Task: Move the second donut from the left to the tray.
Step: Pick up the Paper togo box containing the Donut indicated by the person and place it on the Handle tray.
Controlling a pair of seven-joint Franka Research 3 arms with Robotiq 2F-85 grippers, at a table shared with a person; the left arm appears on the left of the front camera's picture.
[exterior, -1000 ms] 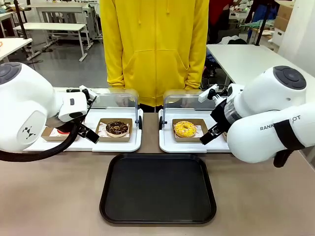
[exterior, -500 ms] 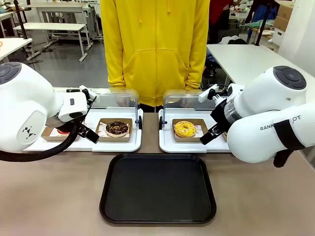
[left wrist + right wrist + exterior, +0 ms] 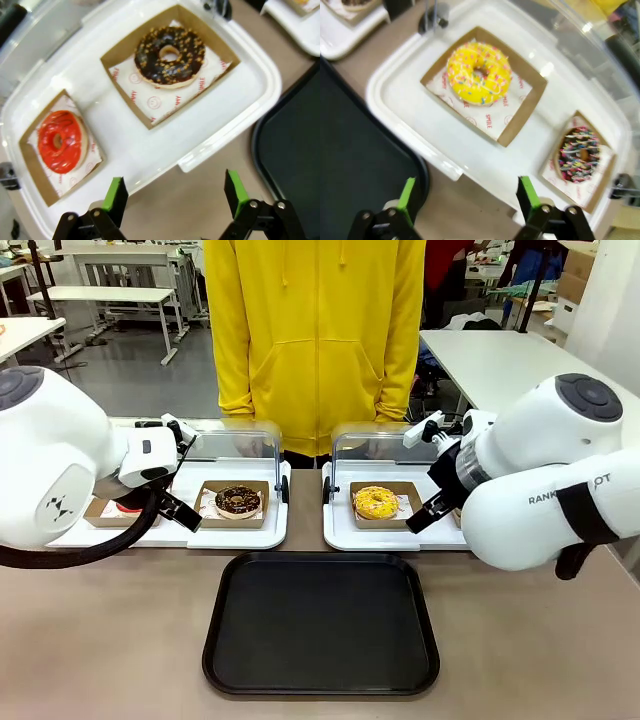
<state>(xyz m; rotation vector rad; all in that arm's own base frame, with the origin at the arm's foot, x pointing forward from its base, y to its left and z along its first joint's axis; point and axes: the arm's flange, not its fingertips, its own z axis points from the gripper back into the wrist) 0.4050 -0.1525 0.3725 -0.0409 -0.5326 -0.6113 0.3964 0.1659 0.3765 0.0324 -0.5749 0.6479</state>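
The black tray lies bare at the near edge of the table. Nothing has moved this last second: the left gripper and right gripper hang spread wide, empty. Beyond, the chocolate donut sits untouched on the white tray, so the pick-up looks not yet begun.

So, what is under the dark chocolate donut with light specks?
The dark chocolate-glazed ring donut lies on white paper with red print, inside a square brown cardboard holder, on a white plastic tray. The paper directly beneath the donut is covered.
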